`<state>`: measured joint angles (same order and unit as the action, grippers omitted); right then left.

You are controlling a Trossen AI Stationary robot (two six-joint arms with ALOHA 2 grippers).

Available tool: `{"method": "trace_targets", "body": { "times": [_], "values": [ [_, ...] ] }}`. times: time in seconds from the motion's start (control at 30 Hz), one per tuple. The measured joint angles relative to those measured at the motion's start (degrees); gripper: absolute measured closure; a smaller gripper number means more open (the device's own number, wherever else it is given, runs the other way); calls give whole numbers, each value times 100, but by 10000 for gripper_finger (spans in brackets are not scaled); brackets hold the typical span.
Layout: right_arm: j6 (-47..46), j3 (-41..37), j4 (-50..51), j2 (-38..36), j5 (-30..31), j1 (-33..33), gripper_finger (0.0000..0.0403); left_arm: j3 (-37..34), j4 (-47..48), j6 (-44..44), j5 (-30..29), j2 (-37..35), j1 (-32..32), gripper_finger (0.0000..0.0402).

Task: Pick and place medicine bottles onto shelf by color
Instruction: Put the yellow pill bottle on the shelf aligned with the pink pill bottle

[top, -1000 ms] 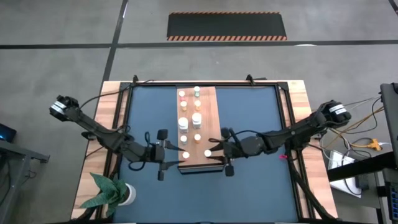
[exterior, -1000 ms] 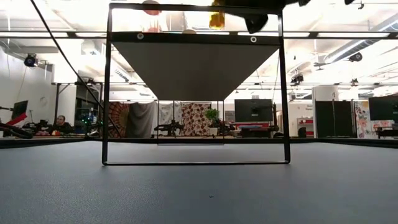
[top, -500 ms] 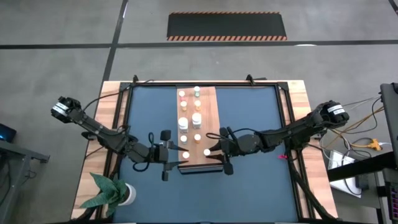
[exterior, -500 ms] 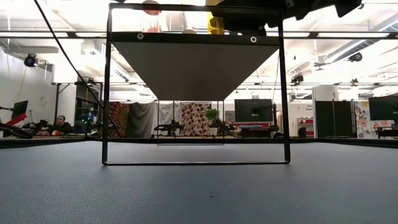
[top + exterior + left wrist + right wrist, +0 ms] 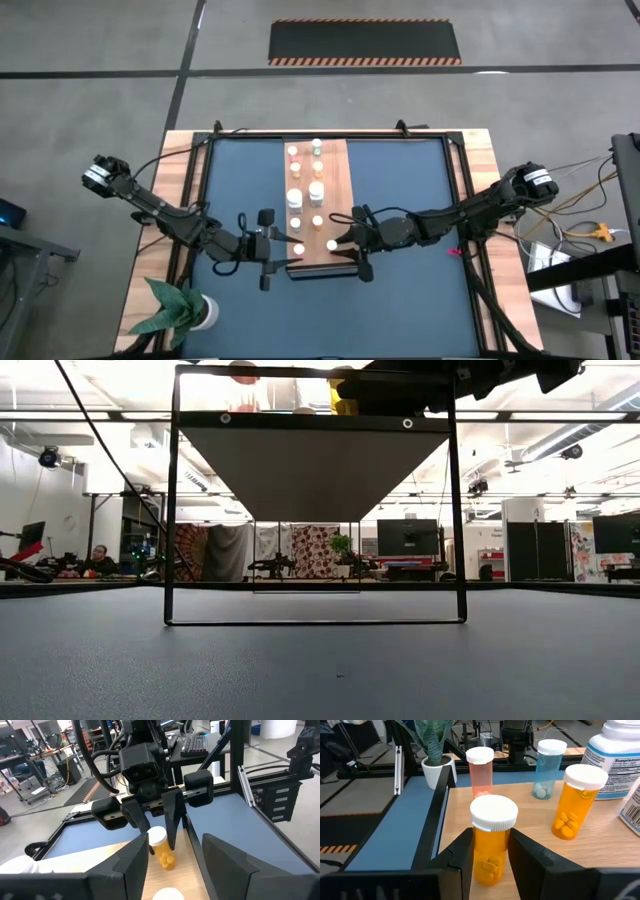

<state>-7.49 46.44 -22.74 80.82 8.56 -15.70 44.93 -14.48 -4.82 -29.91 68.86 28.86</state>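
Shelf (image 5: 317, 205): wooden board, mid-desk, carrying rows of white-capped bottles (image 5: 316, 190).
Right gripper (image 5: 343, 243): at shelf's near right corner, arm stretched low from desk's right edge, fingers (image 5: 460, 855) pinching orange bottle (image 5: 491, 840) upright on board.
Left gripper (image 5: 273, 244): at shelf's near left corner, arm reaching low from desk's left edge, fingers spread, holding nothing.
Plant pot (image 5: 203, 312): desk's near left corner.

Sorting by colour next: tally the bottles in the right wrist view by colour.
Orange bottles: 2
Pink bottle: 1
Blue bottle: 1
Large white labelled bottles: 2
Total: 6
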Motion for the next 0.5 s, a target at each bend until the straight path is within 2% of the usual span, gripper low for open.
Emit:
{"method": "trace_targets", "body": {
  "times": [0.3,0.5],
  "values": [
    [0,0,4,0,40,0,250,0,0,-2,2,0,2,233],
    [15,-2,79,-90,42,0,239,0,3,-2,2,0,2,233]
  ]
}}
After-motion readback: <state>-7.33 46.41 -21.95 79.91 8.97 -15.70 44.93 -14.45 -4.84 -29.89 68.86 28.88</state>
